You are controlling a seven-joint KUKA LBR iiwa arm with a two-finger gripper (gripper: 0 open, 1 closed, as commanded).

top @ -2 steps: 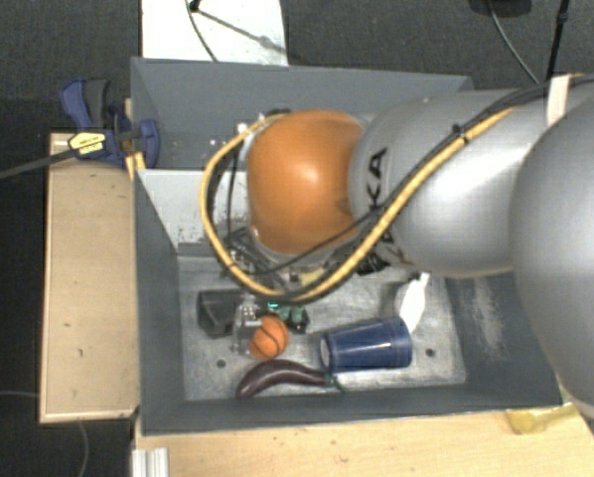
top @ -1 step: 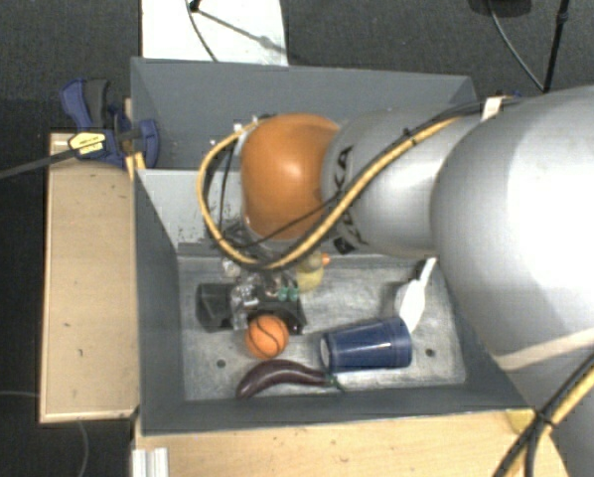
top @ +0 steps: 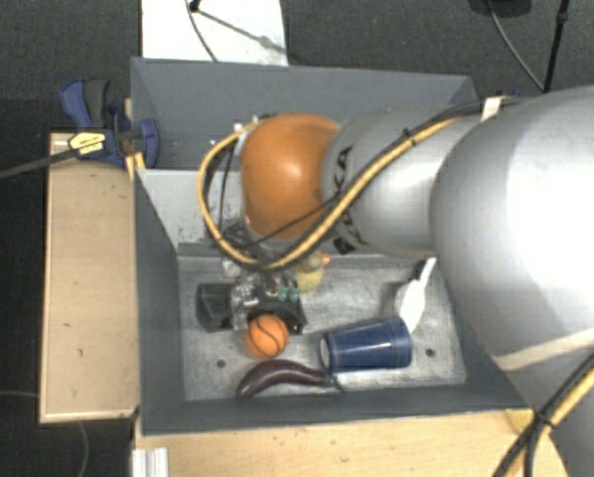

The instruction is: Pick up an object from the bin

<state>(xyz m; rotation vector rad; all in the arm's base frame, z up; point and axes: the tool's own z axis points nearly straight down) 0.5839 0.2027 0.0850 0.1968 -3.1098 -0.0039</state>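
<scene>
Whether your gripper [top: 260,301] is spread, you cannot tell; the orange ball [top: 268,337] just beside it could roll away if nudged.

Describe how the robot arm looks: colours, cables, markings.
The arm is thick, rounded, silver-grey links. An orange dome cover caps the wrist. A yellow cable runs along it and loops beside the cover with black cables. Black lettering marks the arm behind the cover. The hand is dark metal.
</scene>
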